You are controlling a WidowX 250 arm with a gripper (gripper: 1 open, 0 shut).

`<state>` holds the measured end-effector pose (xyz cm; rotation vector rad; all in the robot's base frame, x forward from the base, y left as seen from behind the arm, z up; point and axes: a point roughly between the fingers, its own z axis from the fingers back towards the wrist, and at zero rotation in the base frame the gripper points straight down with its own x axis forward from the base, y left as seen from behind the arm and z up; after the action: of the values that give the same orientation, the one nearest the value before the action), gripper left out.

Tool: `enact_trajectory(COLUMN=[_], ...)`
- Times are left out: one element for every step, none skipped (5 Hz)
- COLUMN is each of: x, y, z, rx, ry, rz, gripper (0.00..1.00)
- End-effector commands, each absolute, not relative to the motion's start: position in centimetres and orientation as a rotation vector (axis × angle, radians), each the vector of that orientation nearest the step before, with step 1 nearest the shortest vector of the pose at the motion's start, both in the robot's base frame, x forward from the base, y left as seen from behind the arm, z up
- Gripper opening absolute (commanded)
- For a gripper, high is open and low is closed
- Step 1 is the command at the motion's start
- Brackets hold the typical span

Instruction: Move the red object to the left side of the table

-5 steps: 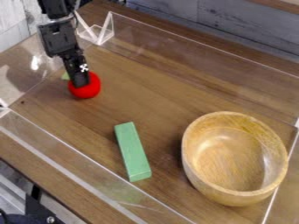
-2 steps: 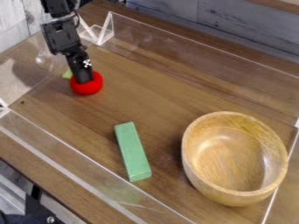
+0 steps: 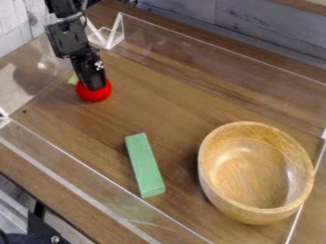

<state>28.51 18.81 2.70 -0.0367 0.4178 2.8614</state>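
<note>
The red object [image 3: 94, 92], a small round ball-like toy, rests on the dark wood-grain table [image 3: 192, 91] at its far left, near the back corner. My gripper [image 3: 88, 80] hangs straight down over it, black fingers reaching onto the ball's top and covering its upper left part. The jaws look closed together, resting on top of the ball rather than pinching it. The ball sits on the tabletop.
A green rectangular block [image 3: 144, 164] lies near the front middle. A large wooden bowl [image 3: 212, 143] stands at the front right. Low clear acrylic walls [image 3: 71, 181] edge the tabletop on all sides, close behind and left of the gripper.
The gripper's fingers have stayed together over the red ball. Ball and arm have stayed nearly in place; the ball now sits settled on the table.
</note>
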Motion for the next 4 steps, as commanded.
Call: enact_trajectory(x=[28.0,27.9,28.0,28.2], y=[19.8,19.5,19.7,20.0], z=[3.6,3.9,4.7,5.5], rx=[-0.066,-0.068,-0.074,-0.08], ry=[0.397,0.406,0.419,0.431], rz=[2.951,2.991,3.044,3.098], gripper=[1.0,1.0,1.0,1.0])
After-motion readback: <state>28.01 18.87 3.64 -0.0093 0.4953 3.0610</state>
